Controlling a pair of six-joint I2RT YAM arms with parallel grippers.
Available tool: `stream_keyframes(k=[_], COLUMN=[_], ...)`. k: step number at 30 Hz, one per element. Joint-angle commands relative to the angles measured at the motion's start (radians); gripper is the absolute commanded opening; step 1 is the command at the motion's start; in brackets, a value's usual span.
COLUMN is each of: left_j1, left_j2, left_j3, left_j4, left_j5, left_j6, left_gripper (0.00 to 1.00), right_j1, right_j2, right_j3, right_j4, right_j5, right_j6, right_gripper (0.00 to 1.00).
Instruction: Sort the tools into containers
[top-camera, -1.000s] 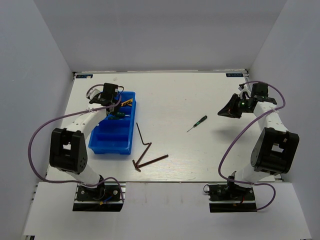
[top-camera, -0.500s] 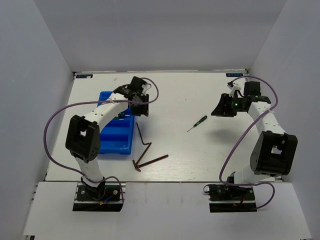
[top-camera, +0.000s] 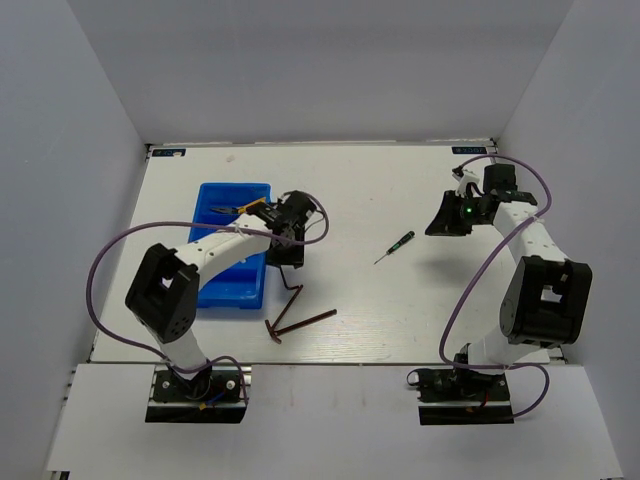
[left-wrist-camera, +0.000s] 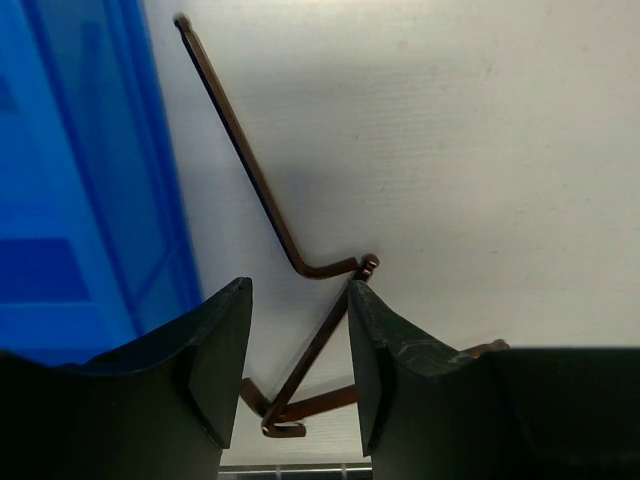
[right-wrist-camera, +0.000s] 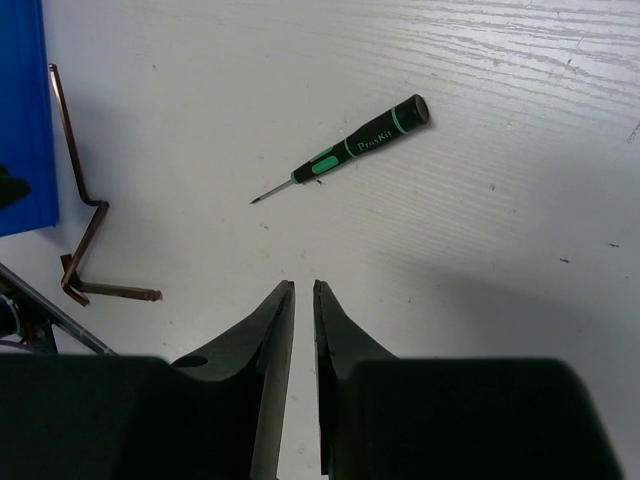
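The left pincer (left-wrist-camera: 298, 300) is seen released above the hex keys (left-wrist-camera: 243, 148), lying just beside the blue bin (left-wrist-camera: 80, 200) toward the table's near edge. One shank should be straddled squarely, clear of the others. The right pincer (right-wrist-camera: 298, 290) is clenched empty, short of the screwdriver (right-wrist-camera: 345, 150).

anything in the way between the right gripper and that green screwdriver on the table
Nothing visible. In the right wrist view only bare table lies between the right gripper and the green screwdriver. The hex keys lie well off to one side.
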Motion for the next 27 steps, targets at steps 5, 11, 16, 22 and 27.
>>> stream_keyframes(k=[5, 11, 16, 22, 27], left_j1=[-0.075, -0.084, -0.070, -0.061, -0.061], left_j2=[0.019, 0.051, 0.030, 0.008, 0.018], left_j3=[-0.065, -0.074, -0.128, -0.163, -0.185], left_j4=[0.071, 0.106, 0.128, 0.129, 0.140], left_j5=[-0.110, -0.143, -0.159, -0.191, -0.202], left_j6=[-0.200, -0.258, -0.324, -0.361, -0.384], left_gripper=[0.53, 0.48, 0.46, 0.46, 0.44], right_j1=[0.003, -0.001, -0.005, -0.005, -0.005], right_j2=[0.006, 0.005, 0.003, 0.008, 0.006], right_j3=[0.008, 0.007, 0.008, 0.010, 0.010], right_j4=[-0.001, -0.001, -0.004, -0.004, -0.008], right_j5=[-0.006, -0.011, -0.015, -0.018, -0.021], right_j6=[0.005, 0.008, 0.007, 0.008, 0.008], right_gripper=[0.20, 0.20, 0.20, 0.21, 0.21])
